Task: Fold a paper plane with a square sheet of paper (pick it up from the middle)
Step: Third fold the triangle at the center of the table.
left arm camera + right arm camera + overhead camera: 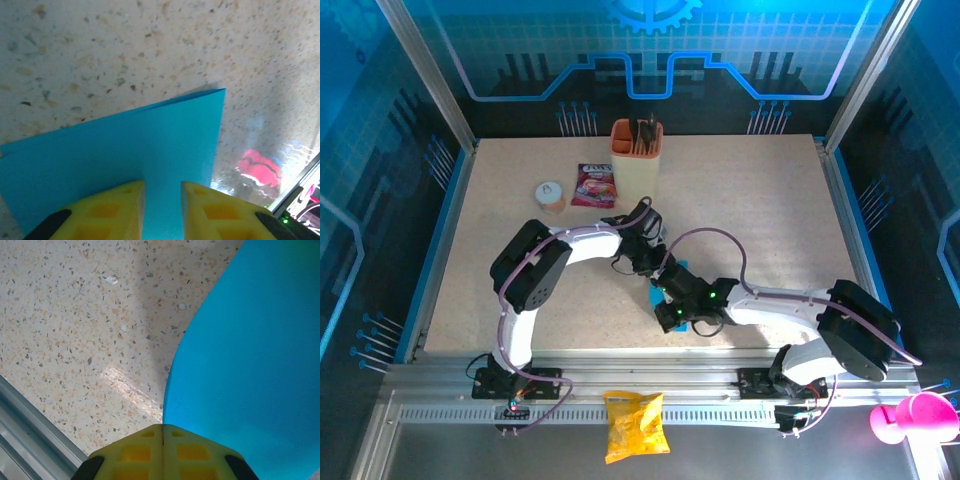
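View from above: my two arms reach in over a speckled desk (770,220) and meet near its front middle, above a blue sheet (686,266) that is mostly hidden beneath them. My left hand (646,262) comes in from the left and my right hand (670,302) from the right, close together.

Left wrist view: my yellow fingers (125,210) stand a little apart, with the sheet showing in the narrow gap between them. It lies on the desk, one corner pointing up and right. I cannot tell whether the fingers touch it.

Right wrist view: my right fingers (195,455) are pressed together, pinching the sheet's edge, and the paper curves away to the right.

A cup (636,158), a pink packet (593,186) and a small jar (551,196) stand at the back, well apart from the sheet. A yellow bag (635,425) lies on the front rail
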`<state>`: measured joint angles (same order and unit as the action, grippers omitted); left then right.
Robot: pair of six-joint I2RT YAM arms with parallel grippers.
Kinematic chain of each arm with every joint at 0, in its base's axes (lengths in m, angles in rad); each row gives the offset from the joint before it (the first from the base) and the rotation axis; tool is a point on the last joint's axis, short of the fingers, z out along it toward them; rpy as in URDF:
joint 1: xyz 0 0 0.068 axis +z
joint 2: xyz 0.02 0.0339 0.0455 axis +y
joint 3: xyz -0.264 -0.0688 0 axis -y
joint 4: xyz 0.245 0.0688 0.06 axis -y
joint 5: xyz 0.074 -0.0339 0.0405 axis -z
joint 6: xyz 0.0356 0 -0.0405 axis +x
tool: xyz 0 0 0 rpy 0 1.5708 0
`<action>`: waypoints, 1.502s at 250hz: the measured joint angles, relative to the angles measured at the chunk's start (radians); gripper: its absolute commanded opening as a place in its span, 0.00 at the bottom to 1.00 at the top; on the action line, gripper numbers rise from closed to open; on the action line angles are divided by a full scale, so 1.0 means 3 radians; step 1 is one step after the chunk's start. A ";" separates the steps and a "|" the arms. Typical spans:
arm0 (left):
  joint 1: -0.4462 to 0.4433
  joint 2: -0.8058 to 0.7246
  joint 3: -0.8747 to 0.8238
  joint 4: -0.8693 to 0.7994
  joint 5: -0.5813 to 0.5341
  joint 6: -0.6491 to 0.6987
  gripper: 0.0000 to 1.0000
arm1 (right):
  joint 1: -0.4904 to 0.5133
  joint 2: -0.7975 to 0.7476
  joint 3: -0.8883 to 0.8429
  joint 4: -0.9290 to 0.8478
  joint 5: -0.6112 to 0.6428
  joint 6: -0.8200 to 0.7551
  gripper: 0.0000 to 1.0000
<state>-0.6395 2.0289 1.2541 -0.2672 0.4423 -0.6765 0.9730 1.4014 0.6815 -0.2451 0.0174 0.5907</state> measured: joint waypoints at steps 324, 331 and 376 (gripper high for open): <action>0.0019 0.0029 0.0005 -0.0015 0.0001 0.0163 0.22 | -0.0833 0.0217 -0.0033 -0.0028 -0.0412 -0.0469 0.00; 0.0019 0.0029 0.0005 -0.0015 0.0001 0.0163 0.22 | -0.0833 0.0229 -0.0033 -0.0027 -0.0412 -0.0470 0.00; 0.0025 0.0036 0.0005 -0.0014 0.0004 0.0163 0.22 | -0.0857 0.0267 -0.0023 -0.0028 -0.0421 -0.0492 0.00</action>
<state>-0.6319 2.0396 1.2556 -0.2714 0.4435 -0.6277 0.7158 1.4815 0.6746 -0.2535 -0.1089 0.4431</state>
